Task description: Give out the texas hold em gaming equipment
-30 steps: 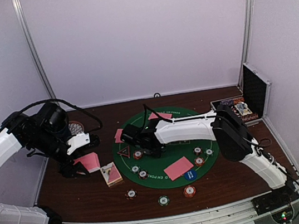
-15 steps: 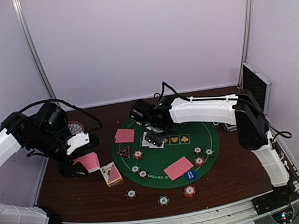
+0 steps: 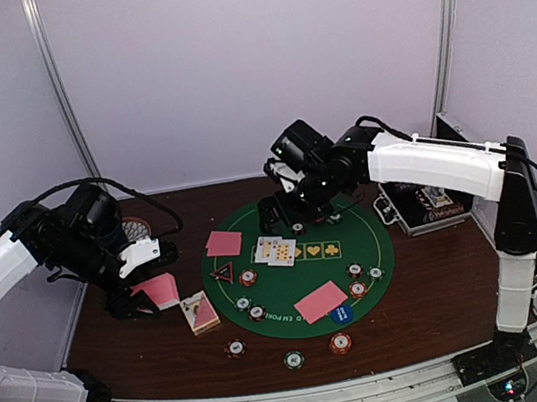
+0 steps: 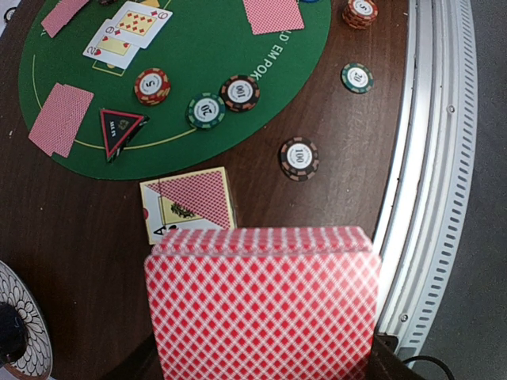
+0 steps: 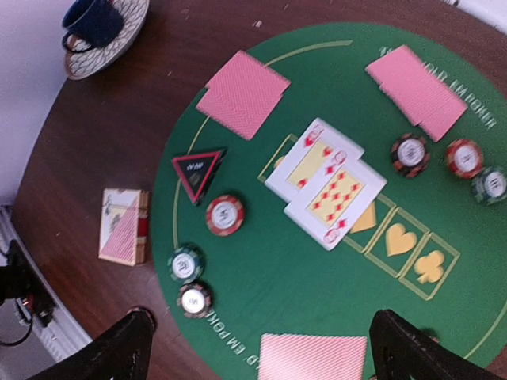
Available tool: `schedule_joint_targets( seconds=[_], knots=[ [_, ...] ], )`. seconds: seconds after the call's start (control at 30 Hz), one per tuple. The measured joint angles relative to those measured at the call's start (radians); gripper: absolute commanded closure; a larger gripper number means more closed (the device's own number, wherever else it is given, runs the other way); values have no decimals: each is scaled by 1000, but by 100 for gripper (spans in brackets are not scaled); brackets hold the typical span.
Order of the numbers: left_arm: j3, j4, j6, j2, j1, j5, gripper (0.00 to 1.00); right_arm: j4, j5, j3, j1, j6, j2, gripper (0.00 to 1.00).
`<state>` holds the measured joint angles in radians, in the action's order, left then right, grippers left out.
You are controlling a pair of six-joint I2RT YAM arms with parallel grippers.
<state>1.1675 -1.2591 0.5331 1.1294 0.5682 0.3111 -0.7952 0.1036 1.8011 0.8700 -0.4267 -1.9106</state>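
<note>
**Reach runs back toward 8 o'clock**

Nearest me, chips [image 3: 293, 360] dot the table [image 3: 140, 354] at 6 o'clock. My left gripper [image 3: 144, 298] pinches the pink-backed deck [image 4: 261, 313] off the mat's [image 3: 364, 232] 9 o'clock edge. A card box [image 3: 200, 312] lies just beside it, at 4 o'clock. Mid-mat, two face-up cards [image 3: 276, 250] overlap. Beyond, my right gripper [image 3: 285, 211] hovers spread and empty. The deck lies at its 8 o'clock, with nothing tall between.

Readable bits: chip nos + mat lettering
Left wrist view: "100" on dark chip [image 4: 299, 157], "5" on red chip [image 4: 152, 85], "EM POK" on green mat [image 4: 230, 51] rim, "A" on card box [image 4: 188, 202]. Triangle marker [image 4: 119, 131] txt too blurry.
</note>
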Motion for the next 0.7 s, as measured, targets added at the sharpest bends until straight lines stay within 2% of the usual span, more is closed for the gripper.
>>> schedule_joint_targets(
  seconds=[0.23,0.33,0.53,0.7],
  knots=[
    [0,0,0,2,0,5,100,267,351,-245,42,-312,26,0],
    [0,0,0,6,0,9,100,397,457,-275,77,-433,25,0],
    [5,0,-2,11,0,21,100,640,579,-266,154,-600,13,0],
    [6,0,-4,11,0,28,100,742,627,-262,190,-674,-25,4]
  ],
)
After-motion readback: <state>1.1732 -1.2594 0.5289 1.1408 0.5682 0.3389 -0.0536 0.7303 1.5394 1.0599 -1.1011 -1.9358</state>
